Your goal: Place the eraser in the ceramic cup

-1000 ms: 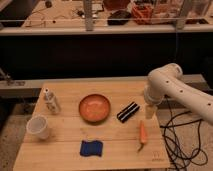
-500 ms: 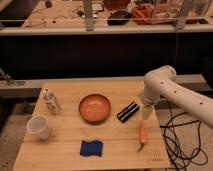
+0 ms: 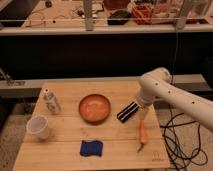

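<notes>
The eraser (image 3: 127,111) lies on the surface (image 3: 65,150) just right of the bowl (image 3: 95,107), its long axis slanting near-left to far-right. The gripper (image 3: 142,113) hangs beside its right end, jaws released and holding nothing. The cup (image 3: 39,126) stands well apart, near left.

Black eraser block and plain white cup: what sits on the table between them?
In the camera view, the round orange bowl lies between the black eraser block and white cup. The robot's tool hangs just beside the eraser.
</notes>
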`<state>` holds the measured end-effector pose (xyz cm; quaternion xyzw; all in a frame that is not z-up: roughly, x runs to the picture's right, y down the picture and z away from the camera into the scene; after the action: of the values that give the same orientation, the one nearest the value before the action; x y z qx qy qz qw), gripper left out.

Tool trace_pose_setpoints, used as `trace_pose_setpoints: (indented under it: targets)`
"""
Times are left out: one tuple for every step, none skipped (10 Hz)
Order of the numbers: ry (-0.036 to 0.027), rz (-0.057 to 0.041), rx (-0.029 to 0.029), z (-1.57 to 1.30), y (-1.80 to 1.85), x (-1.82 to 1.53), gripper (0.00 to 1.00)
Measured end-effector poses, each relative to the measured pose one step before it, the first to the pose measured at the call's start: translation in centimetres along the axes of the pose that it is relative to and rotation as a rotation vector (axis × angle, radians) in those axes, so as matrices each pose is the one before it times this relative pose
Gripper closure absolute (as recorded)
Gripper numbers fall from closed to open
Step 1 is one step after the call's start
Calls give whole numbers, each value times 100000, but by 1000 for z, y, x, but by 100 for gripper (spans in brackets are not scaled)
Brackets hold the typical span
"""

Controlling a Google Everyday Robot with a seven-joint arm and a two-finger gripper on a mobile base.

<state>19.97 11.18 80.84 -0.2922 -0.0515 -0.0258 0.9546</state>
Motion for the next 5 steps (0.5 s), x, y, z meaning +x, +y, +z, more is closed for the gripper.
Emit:
trace_pose_setpoints:
  targets:
    - [-331,-466,-212,325,-161,-229,20]
    - [-295,-136,-205,400,-166,-142,20]
    - [15,-430,-133,309,-151,-85,20]
    - [-181,-278,-260,260,-80,-184,20]
    - [-112,-275,-195,254,-70,-184,20]
